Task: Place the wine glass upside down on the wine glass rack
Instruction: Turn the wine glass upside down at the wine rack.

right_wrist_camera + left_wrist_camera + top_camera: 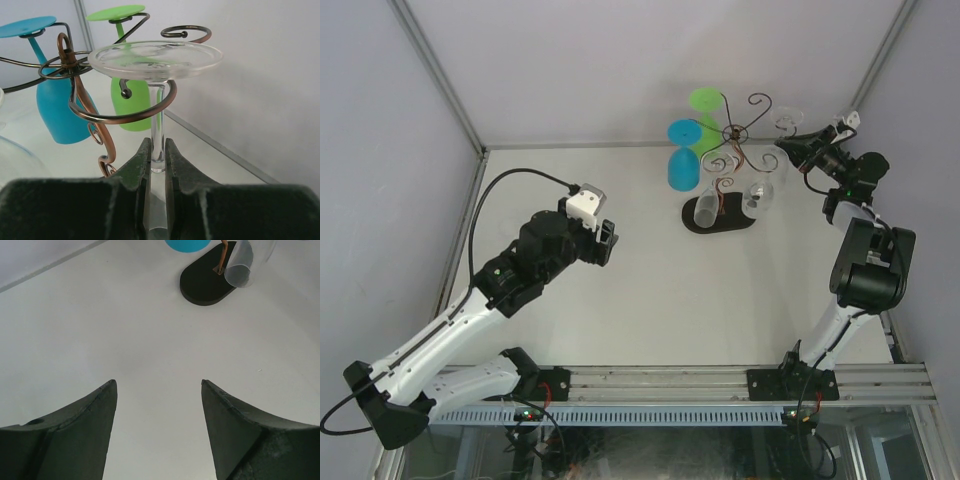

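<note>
The clear wine glass (155, 59) hangs upside down, its round foot up and resting over a curled arm of the wine glass rack (125, 118). The stem passes down through that curl. My right gripper (158, 145) is shut on the stem just below the curl. From above, the rack (735, 133) stands at the back of the table on a black oval base (732, 222), with my right gripper (792, 150) at its right side and the glass's foot (786, 122) beside it. My left gripper (608, 243) is open and holds nothing, well left of the rack, its fingers (100, 430) over bare table.
A blue glass (682, 160), a green glass (705, 105) and two clear glasses (708, 207) hang on other arms of the rack. The left wrist view shows the black base (205, 285) and a clear glass bowl (242, 267) ahead. The back wall stands close behind.
</note>
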Robot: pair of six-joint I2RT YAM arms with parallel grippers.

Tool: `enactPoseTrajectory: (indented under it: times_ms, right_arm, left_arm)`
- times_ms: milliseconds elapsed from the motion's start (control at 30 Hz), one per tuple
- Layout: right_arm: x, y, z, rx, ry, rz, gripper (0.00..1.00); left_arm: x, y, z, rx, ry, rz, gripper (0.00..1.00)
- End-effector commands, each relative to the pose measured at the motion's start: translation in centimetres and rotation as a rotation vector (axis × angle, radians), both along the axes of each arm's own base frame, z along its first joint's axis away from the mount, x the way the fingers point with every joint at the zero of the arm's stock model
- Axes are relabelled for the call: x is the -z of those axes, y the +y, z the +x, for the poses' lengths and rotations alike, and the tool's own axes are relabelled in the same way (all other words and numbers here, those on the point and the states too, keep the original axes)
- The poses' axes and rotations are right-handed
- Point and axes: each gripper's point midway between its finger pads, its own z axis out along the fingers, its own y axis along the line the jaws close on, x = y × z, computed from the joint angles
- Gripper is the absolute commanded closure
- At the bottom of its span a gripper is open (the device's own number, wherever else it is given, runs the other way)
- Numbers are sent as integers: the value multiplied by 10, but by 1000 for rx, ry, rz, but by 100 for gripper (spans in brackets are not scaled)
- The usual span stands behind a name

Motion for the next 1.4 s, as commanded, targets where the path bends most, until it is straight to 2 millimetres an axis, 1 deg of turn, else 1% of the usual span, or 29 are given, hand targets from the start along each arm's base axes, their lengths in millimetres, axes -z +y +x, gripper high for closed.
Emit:
enactPoseTrajectory:
  times_ms: [0, 167, 367, 433, 467, 567, 667, 800, 900, 1067, 1133, 1167, 1233, 1300, 1367]
  right_arm:
    - [-14, -2, 9, 34, -61, -25, 88]
    - [-16, -3, 9, 37, -64, -26, 78]
    - [-24, -8, 4, 45, -75, -33, 69]
    - [-24, -10, 2, 48, -70, -35, 58]
    - [-24, -12, 1, 54, -70, -37, 56]
    - [-20, -25, -1, 103, -55, -34, 54]
    - [-9, -45, -5, 183, -26, -20, 53]
    - [-7, -67, -20, 283, -18, 10, 52]
    - [-10, -81, -35, 369, -22, 37, 50]
    - [-18, -107, -65, 560, 33, 174, 49]
    - [-22, -109, -74, 633, 78, 203, 47]
    - [-21, -108, -80, 672, 128, 209, 44]
    - [-24, -109, -91, 764, 173, 201, 40]
    - [-27, -110, -103, 840, 218, 231, 38]
    - [-34, -103, -115, 860, 242, 268, 37]
  left_arm:
    - [-6, -1, 3, -4, -12, -29, 28]
    - [-7, -1, 3, -5, -13, -28, 28]
    - [-7, -1, 3, -6, -14, -29, 28]
    - [-7, 0, 3, -6, -15, -30, 28]
    - [-7, -1, 3, -6, -14, -30, 28]
    - [-8, 1, 3, -9, -18, -32, 28]
    - [-9, 2, 2, -13, -22, -34, 28]
    - [-12, 5, 3, -24, -29, -39, 28]
    - [-15, 5, 2, -21, -33, -52, 28]
    - [-26, 14, 2, -59, -61, -69, 27]
    - [-31, 23, 4, -98, -82, -68, 26]
    - [-33, 28, 5, -117, -92, -65, 25]
    - [-38, 38, 6, -158, -113, -56, 24]
    - [-41, 47, 6, -198, -127, -53, 22]
    - [-45, 54, 5, -232, -130, -58, 21]
